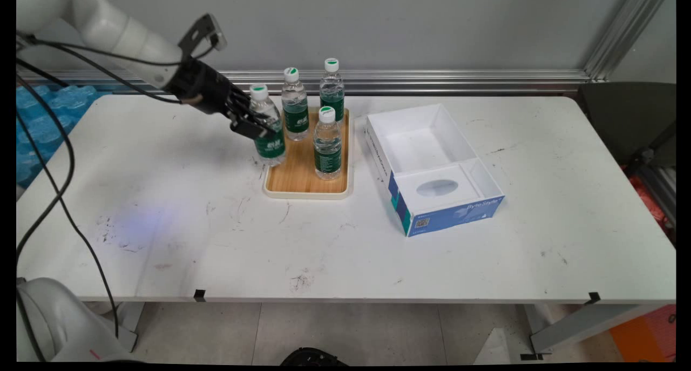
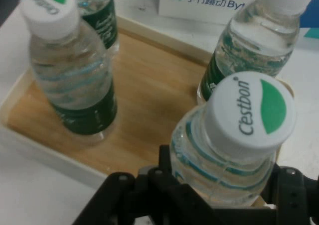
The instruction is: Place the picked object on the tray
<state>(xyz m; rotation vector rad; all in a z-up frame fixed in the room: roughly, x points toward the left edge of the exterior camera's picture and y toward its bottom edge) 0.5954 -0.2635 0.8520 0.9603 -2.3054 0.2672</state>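
tool (image 1: 253, 123) clamped on front-left bottle (image 1: 268, 128) w/ tray (image 1: 305, 190) beneath.

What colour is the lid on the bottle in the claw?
The lid is white with a green patch, clearest in the hand view.

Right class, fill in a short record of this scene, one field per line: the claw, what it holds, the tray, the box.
claw: claw shut on the tilted bottle's body
held thing: tilted bottle, white cap, green label, at the tray's left edge
tray: wooden tray with three more water bottles standing upright
box: open white and blue box, right of the tray, empty
surface: white table
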